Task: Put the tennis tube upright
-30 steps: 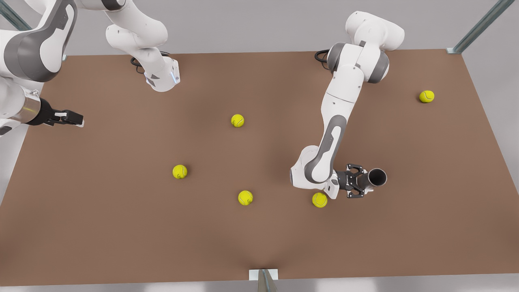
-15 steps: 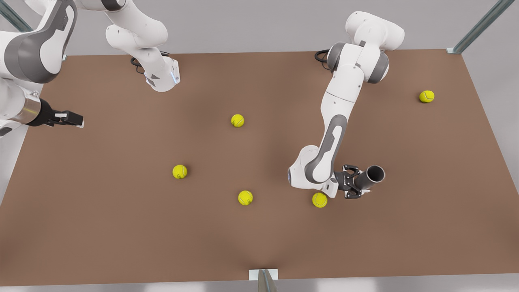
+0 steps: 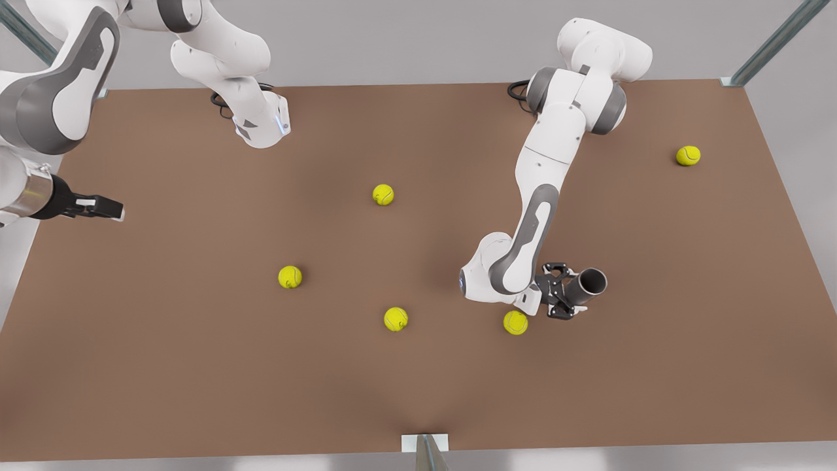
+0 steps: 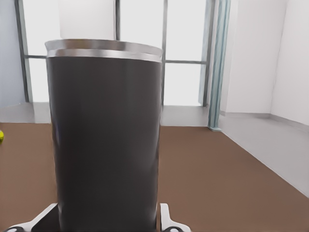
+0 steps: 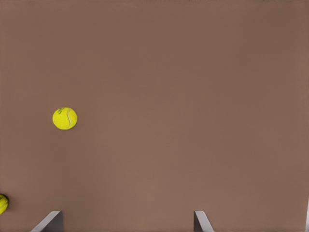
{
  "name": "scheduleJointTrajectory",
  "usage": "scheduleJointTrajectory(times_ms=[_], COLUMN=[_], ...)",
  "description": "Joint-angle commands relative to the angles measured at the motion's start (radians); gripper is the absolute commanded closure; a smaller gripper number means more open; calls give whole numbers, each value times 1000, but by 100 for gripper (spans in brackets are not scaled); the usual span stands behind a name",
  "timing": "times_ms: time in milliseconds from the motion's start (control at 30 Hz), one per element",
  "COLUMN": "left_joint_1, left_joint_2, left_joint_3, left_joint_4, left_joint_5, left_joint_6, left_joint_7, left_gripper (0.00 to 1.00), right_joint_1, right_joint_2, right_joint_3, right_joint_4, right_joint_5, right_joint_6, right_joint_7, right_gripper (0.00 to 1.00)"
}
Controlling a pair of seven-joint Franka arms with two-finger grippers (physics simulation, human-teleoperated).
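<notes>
The tennis tube [image 3: 586, 282] is a dark grey cylinder on the front view's right side of the table. Its open dark mouth points up toward the camera, leaning slightly toward the front view's right. My left gripper [image 3: 563, 293] is shut on its side. In the left wrist view the tube [image 4: 106, 140] stands between the fingers [image 4: 166, 220], silvery rim on top. My right gripper [image 3: 99, 209] hangs at the front view's left table edge, open and holding nothing, far from the tube. Its fingertips [image 5: 50, 220] stand wide apart above bare table.
Several yellow-green tennis balls lie on the brown table [image 3: 196, 366]. One ball [image 3: 515, 322] sits just in front of the left gripper, others [image 3: 395, 318] [image 3: 290, 277] [image 3: 383, 194] mid-table, and one [image 3: 688, 155] far right. No ball lies below the right gripper.
The left gripper has shifted the tube a little toward the front view's left. The right gripper has drawn back toward the left table edge.
</notes>
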Motion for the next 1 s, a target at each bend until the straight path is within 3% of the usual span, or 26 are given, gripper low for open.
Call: scheduleJointTrajectory(times_ms=[0,400,567,633,700,733,900,933,967], left_joint_1=[0,-25,-25,-25,-20,15,428,469,466], left_joint_2=[-2,-24,-8,-10,-28,-76,-303,-415,-565], left_joint_3=[1,-17,-94,-174,-312,-312,-312,-296,-202], left_joint_4=[0,44,98,139,326,402,402,333,209], left_joint_5=[-1,2,0,-29,-179,-314,-667,-798,-915], left_joint_6=[-5,-80,-121,-152,-233,-230,-33,-25,-5], left_joint_7=[-40,21,67,73,286,515,1986,2216,2351], left_gripper=[0,0,0,0,0,0,0,0,0], right_joint_1=[0,-1,0,0,0,0,0,0,2], right_joint_2=[-1,16,25,25,30,30,30,30,30], right_joint_3=[-1,-1,-16,-17,-21,-21,-21,-21,-21], right_joint_4=[1,17,29,29,37,38,44,44,44], right_joint_5=[1,-2,-2,-2,-2,-2,0,-2,1], right_joint_6=[4,7,7,7,7,7,7,7,22], right_joint_7=[-8,-5,-5,-5,-7,-7,-7,-7,-7], right_gripper=[0,0,0,0,0,0,0,0,0])
